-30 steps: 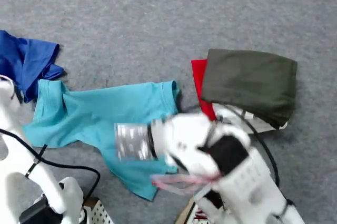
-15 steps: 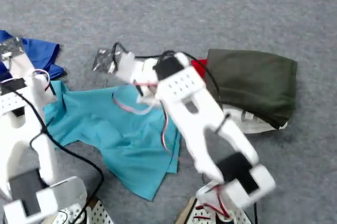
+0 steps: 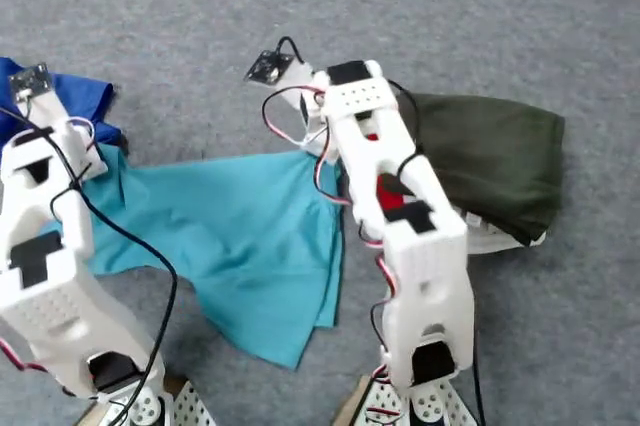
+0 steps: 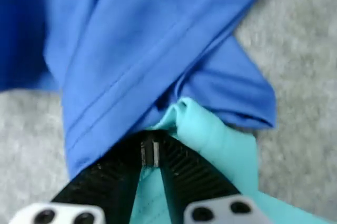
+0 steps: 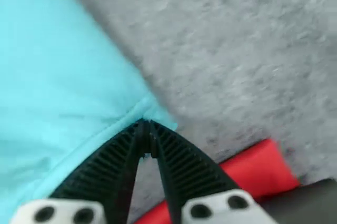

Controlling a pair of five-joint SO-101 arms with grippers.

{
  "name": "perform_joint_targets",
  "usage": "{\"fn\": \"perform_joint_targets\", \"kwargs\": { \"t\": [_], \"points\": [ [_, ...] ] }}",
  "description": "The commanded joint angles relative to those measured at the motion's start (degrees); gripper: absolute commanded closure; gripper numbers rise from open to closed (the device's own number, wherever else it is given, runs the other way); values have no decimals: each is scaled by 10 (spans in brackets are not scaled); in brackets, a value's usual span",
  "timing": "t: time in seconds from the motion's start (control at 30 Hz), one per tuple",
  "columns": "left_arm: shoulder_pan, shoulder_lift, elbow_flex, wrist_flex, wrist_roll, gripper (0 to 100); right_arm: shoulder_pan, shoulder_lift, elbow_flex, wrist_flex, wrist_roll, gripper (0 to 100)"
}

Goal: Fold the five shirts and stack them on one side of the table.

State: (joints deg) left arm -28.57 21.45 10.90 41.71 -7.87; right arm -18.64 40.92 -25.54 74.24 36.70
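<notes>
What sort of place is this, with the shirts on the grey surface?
Probably a robotics lab or test bench: a table covered in grey felt-like cloth, the left gripper and right gripper each pinching a corner of the teal shirt, and a folded olive shirt nearby.

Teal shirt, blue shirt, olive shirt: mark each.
teal shirt [image 3: 240, 236], high view, centre of spread cloth
blue shirt [image 4: 158, 40], left wrist view, middle of the cloth
olive shirt [image 3: 490, 156], high view, folded top
</notes>
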Motion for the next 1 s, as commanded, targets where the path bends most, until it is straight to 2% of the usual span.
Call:
{"fn": "perform_joint_targets", "kwargs": {
  "t": [0.0, 0.17, 0.37, 0.43, 0.5, 0.57, 0.7, 0.8, 0.97],
  "points": [
    [-11, 22, -97, 46, 4, 981, 25, 58, -142, 20, -3, 996],
    [-11, 27, -131, 56, 39, 981, 33, 138, -341, 90, -3, 996],
    [-10, 22, -133, 67, 39, 981, 22, 197, -539, 216, 13, 996],
    [-10, 5, -147, 104, 28, 981, 7, 197, -603, 287, 18, 996],
    [-7, -31, -153, 149, 0, 981, 4, 182, -622, 284, -4, 996],
    [-3, -74, -136, 166, -18, 981, -10, 149, -593, 286, -12, 996],
    [6, -165, -38, 164, -47, 981, -44, 33, -401, 283, -45, 996],
    [18, -218, 64, 106, -69, 981, -61, -63, -245, 280, -53, 996],
    [16, -233, 157, -12, -60, 981, -65, -161, -50, 200, -63, 996]
  ]
}}
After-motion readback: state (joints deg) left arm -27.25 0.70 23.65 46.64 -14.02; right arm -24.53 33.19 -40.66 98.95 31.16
